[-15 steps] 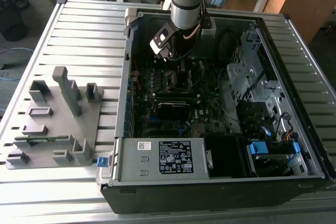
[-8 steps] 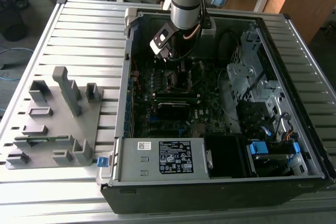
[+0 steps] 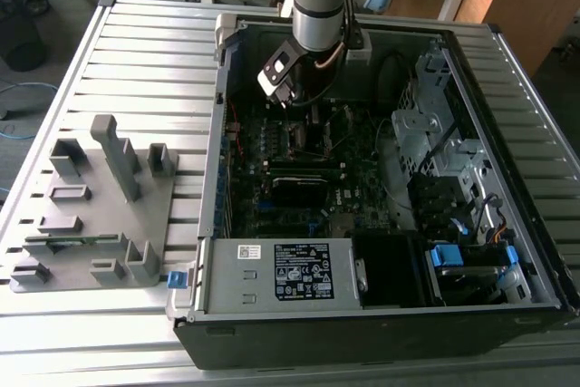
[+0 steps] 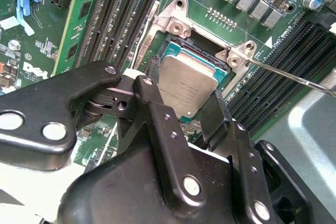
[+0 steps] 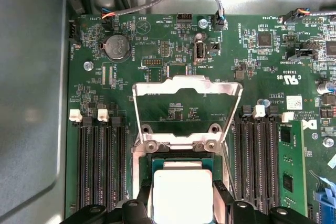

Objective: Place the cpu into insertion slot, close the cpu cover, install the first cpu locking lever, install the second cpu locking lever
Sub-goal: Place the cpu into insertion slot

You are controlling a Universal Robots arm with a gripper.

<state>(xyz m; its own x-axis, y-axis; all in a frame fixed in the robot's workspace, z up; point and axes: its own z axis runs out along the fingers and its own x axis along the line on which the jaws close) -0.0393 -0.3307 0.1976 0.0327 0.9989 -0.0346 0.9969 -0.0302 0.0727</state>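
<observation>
Pincer (image 4: 184, 98): pinching the cpu (image 4: 186, 85) by two opposite edges, one finger (image 4: 148, 92) on each side, no gap visible at either edge in both wrist views.

Position: the arm (image 3: 317, 6) reaches down into the open computer case (image 3: 208, 178), which lies on the slatted counter (image 3: 109, 61), towards the far side of the motherboard (image 5: 157, 51).

Progress:
- Step one appears nearly complete. The cpu sits level within the insertion slot (image 4: 157, 62), metal top upward, directly between the fingertips. I judge it down in place but not released.
- The cpu cover (image 5: 186, 83) stands raised on its hinge just beyond the cpu, so it is not closed.
- One locking lever (image 4: 294, 77) juts free beside the slot, unlatched. The second I cannot place with certainty.

Outstanding: cover and both levers.
</observation>
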